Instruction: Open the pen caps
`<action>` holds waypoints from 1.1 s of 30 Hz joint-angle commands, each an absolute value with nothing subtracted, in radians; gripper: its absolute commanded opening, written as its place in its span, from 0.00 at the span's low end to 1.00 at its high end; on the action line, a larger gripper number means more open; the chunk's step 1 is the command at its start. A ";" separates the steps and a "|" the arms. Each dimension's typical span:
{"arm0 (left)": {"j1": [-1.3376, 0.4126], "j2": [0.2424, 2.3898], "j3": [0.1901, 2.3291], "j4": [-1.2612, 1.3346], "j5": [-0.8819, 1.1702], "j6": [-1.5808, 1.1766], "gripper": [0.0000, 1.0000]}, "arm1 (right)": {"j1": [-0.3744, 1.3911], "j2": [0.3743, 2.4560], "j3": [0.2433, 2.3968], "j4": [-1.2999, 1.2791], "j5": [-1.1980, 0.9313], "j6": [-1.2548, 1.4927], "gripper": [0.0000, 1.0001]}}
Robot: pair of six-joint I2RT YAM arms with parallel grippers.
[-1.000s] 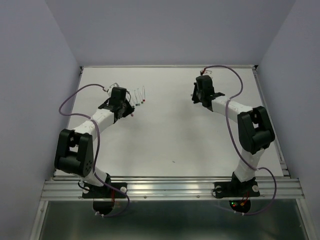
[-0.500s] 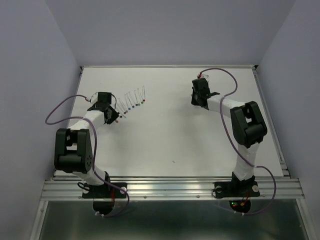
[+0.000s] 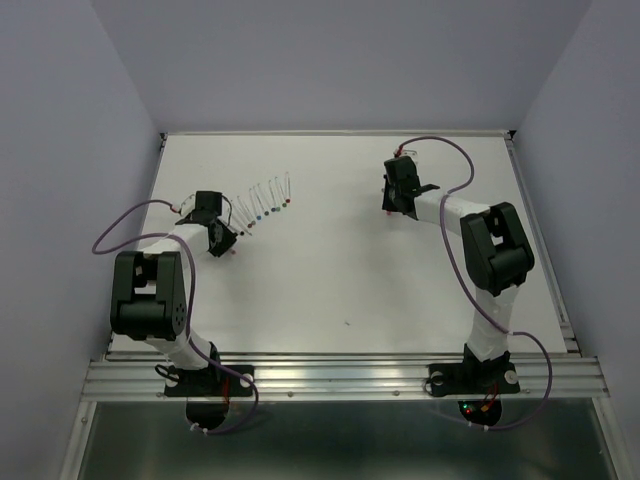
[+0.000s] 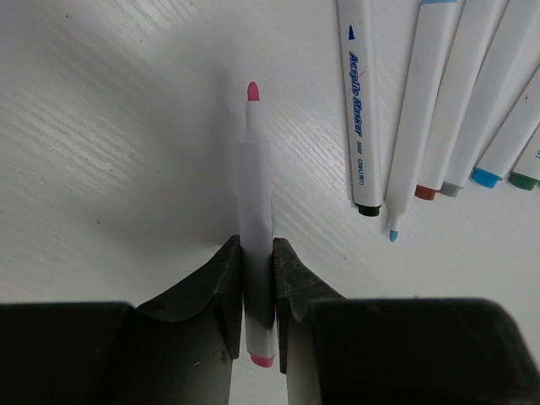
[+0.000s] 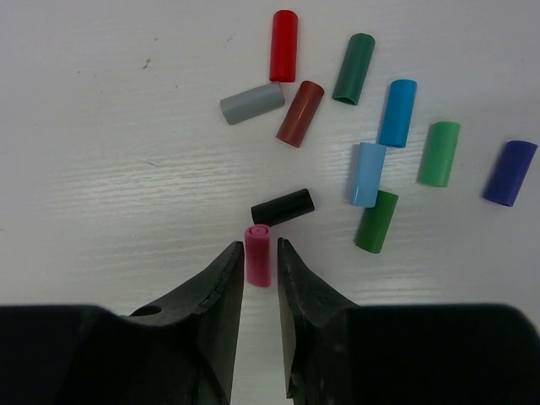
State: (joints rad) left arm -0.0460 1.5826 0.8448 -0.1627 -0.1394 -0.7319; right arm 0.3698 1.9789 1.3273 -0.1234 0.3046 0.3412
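My left gripper (image 4: 257, 253) is shut on a white pen (image 4: 255, 169) with a bare pink tip and no cap, held low over the table. In the top view it (image 3: 220, 240) sits left of the row of pens (image 3: 265, 200). Several of those pens (image 4: 439, 101) lie at the upper right of the left wrist view. My right gripper (image 5: 260, 245) is slightly open around a pink cap (image 5: 257, 253) lying on the table, with a small gap on each side. It (image 3: 393, 200) is at the far right-centre in the top view.
Several loose caps lie beyond the right gripper: black (image 5: 283, 207), grey (image 5: 251, 103), red (image 5: 284, 45), maroon (image 5: 299, 113), dark green (image 5: 353, 67), blue (image 5: 397, 112), light blue (image 5: 368, 174), greens (image 5: 440, 153), navy (image 5: 510, 172). Purple cables loop beside both arms.
My left gripper has moved left, away from the pen row, with the pen in it. The right gripper has moved lower and shifted slightly toward the near edge.
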 commanded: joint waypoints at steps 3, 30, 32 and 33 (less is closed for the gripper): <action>-0.032 1.583 0.859 -0.152 -0.155 -0.746 0.05 | 0.374 1.961 1.335 -0.113 0.287 0.334 0.37; -0.032 1.672 0.971 -0.170 -0.213 -0.752 0.56 | 0.374 1.511 1.181 -0.086 0.141 0.313 1.00; -0.032 1.643 0.968 -0.179 -0.213 -0.750 0.59 | 0.374 1.487 1.174 -0.086 0.141 0.311 1.00; -0.032 1.613 0.966 -0.189 -0.216 -0.747 0.62 | 0.374 1.477 1.167 -0.086 0.144 0.310 1.00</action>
State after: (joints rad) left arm -0.0372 1.6993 0.9600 -0.1329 -0.1848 -0.7521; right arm 0.3698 1.5360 1.1866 -0.1184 0.1467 0.3176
